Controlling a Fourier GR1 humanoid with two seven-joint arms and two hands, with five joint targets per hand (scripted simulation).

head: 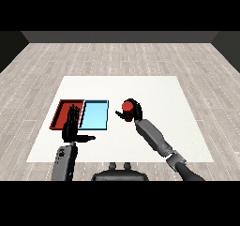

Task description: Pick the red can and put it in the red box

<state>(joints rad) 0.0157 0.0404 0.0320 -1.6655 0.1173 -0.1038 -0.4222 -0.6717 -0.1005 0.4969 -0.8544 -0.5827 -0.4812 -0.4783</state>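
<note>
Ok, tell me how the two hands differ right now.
The right hand is curled round the red can, right of the light blue tray; the left hand holds nothing. The left hand's fingers are straight, reaching over the red tray; the right hand's are bent. Both are black on grey forearms.

no readable text, no labels, brands, nos. or signs anywhere, none on table, trays or can
</note>
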